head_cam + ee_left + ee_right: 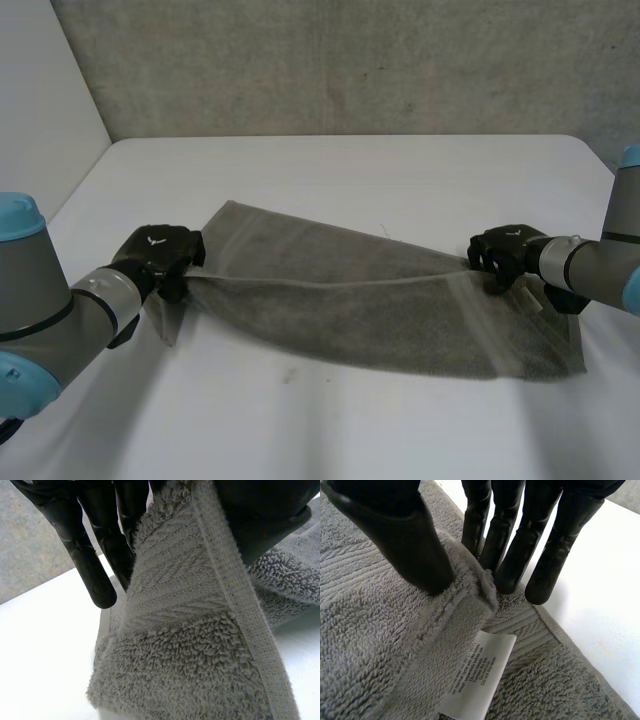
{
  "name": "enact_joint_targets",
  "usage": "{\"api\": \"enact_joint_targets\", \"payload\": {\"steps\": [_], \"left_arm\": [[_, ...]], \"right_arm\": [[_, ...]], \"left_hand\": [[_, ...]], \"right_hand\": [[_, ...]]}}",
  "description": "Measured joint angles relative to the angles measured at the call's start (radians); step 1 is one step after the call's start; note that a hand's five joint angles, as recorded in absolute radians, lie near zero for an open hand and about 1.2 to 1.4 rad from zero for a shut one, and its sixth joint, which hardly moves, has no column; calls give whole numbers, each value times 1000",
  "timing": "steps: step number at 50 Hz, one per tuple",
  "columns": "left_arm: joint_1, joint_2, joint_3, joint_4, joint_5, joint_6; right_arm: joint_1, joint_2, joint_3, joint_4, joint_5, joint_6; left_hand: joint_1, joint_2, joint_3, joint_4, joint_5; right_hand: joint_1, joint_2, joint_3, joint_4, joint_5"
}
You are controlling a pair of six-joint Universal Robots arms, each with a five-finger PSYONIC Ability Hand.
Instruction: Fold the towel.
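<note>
On the white table (pixel 350 170), from centre out toward 4 o'clock, the grey towel (pixel 370 310) lies stretched between the two hands; a ridge of lifted cloth runs from 9 to 3 o'clock, and the rest lies flat.

Left hand (pixel 160 258) at the towel's 9 o'clock end; in the left wrist view its fingers (pixel 95 570) stand on one side of the hemmed band and the thumb (pixel 265 515) on the other, pinching the cloth between them; the contact itself is hidden behind the towel. A short corner hangs under this hand, its tip hard to make out.

Right hand (pixel 505 255) at the 3 o'clock end; in the right wrist view the thumb (pixel 405 540) and fingers (pixel 520 555) close on a raised fold of towel, pinching it. A white care label (pixel 475 680) lies just past the thumb tip, beside the fold; its print can be read in part and its far end is cut off.

The right forearm covers part of the towel's 3 o'clock edge; both arms are cut off at the frame borders.
</note>
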Motion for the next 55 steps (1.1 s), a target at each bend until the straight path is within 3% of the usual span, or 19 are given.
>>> {"api": "enact_joint_targets", "payload": {"steps": [8, 19, 27, 38, 44, 55], "left_arm": [[0, 1, -1, -1, 0, 0], [1, 11, 0, -3, 0, -2], [-1, 61, 12, -5, -4, -3], [-12, 293, 50, -22, -6, -5], [-15, 436, 105, -94, -4, -7], [-13, 536, 219, -251, -3, -34]], "right_arm": [[0, -4, 6, 3, -2, -1], [-6, -81, 27, 8, -10, 8], [-10, -291, 119, 4, -30, 15], [-29, -566, 185, 26, -57, 13], [-69, -734, 154, 95, -64, 9], [-140, -887, 22, 245, -70, -2]], "left_hand": [[0, 0, 0, 0, 0], [0, 0, 0, 0, 0], [0, 0, 0, 1, 0], [0, 0, 1, 1, 0], [0, 0, 1, 1, 0], [0, 0, 1, 1, 0]], "right_hand": [[182, 137, 190, 179, 182], [185, 137, 201, 192, 188], [188, 145, 201, 192, 188], [191, 145, 201, 192, 188], [191, 145, 201, 192, 188], [191, 159, 201, 192, 188]]}}
